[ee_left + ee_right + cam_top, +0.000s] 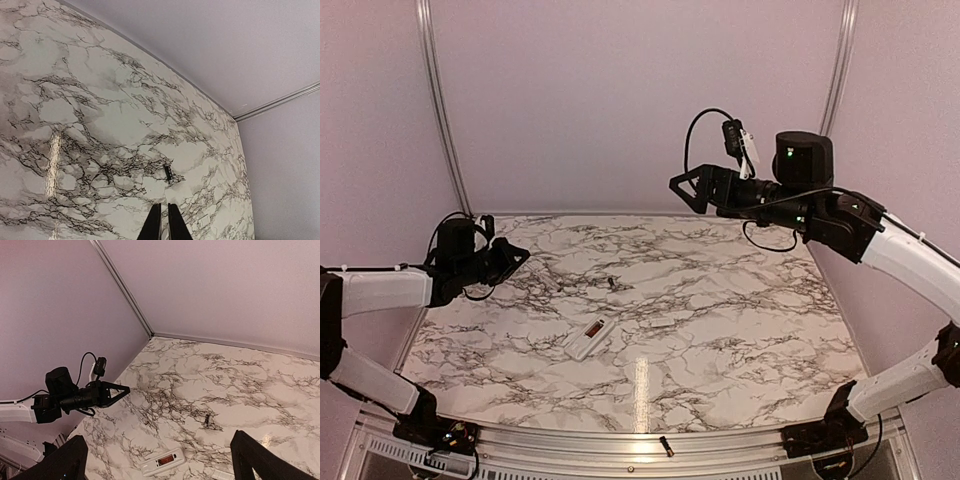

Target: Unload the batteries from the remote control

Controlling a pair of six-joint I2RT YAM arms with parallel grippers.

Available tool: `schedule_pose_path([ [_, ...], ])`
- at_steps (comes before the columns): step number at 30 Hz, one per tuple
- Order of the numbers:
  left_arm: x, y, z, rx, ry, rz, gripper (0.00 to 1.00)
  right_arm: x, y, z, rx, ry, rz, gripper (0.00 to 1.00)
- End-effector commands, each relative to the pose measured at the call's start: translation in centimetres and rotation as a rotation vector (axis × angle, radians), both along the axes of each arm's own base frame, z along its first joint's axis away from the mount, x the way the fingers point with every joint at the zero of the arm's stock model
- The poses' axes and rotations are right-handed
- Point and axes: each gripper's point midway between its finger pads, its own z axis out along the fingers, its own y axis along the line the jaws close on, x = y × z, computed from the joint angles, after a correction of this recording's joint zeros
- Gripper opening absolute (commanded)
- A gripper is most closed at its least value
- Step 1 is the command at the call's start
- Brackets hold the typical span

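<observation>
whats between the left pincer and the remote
A thin pale stick, held in the left pincer and reaching out toward the remote, seen in the top view and again in the right wrist view.

The slim white plastic remote control (588, 338) lies flat, recess up, possibly still loaded; a tiny dark cylindrical battery (611, 283) lies apart behind it.

Left tool (522, 255) closed, right tool (676, 187) wide.

Robot lab enclosure: plain pale panel walls (620, 100), aluminium corner rails (438, 110), marble-print tabletop (740, 340), arm bases (817, 436) bolted at edge.
</observation>
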Motion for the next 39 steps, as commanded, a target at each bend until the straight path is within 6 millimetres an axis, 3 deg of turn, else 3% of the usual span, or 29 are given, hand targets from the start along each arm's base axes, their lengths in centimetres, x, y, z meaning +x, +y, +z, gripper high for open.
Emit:
schedule_pose_path([
  [1,-0.6,-0.3,-3.2,0.026,0.073,-0.042,0.0,0.7,-0.1,-0.9,-0.024,0.033,-0.028,0.99],
  [4,-0.8,-0.5,-5.6,0.066,0.15,-0.069,0.0,0.9,0.3,-1.4,-0.038,0.053,-0.02,0.98],
  [7,-1.0,-0.2,-6.6,0.092,0.164,-0.064,0.01,1.0,0.6,-1.6,-0.04,0.061,-0.012,0.98],
  [12,-1.6,0.4,-8.0,0.154,0.196,-0.062,0.22,1.1,0.5,-1.6,-0.036,0.056,-0.019,0.98],
  [15,-2.0,0.6,-8.7,0.174,0.217,-0.066,0.39,1.2,0.6,-1.5,-0.035,0.056,-0.019,0.98],
  [20,-2.1,1.4,-8.7,0.219,0.22,-0.046,0.54,1.2,0.6,-1.6,-0.038,0.055,-0.018,0.99],
  [21,-2.1,1.6,-8.4,0.233,0.218,-0.037,0.59,1.2,0.5,-1.5,-0.039,0.053,-0.019,0.98],
  [25,-1.8,3.2,-7.0,0.336,0.204,0.007,0.96,1.3,0.4,-1.3,-0.047,0.041,-0.028,0.99],
  [26,-1.7,3.5,-6.5,0.359,0.194,0.015,0.99,1.3,0.3,-1.3,-0.051,0.038,-0.027,0.99],
  [33,-1.1,6.1,-2.4,0.52,0.129,0.088,0.99,2.0,-0.7,-0.5,-0.068,-0.003,-0.088,0.98],
  [37,-1.0,7.6,1.8,0.591,0.04,0.147,0.99,2.5,-1.5,0.6,-0.07,-0.03,-0.14,0.99],
  [39,-0.8,8.0,4.9,0.618,-0.038,0.163,0.99,2.6,-1.8,1.6,-0.063,-0.05,-0.156,0.98],
])
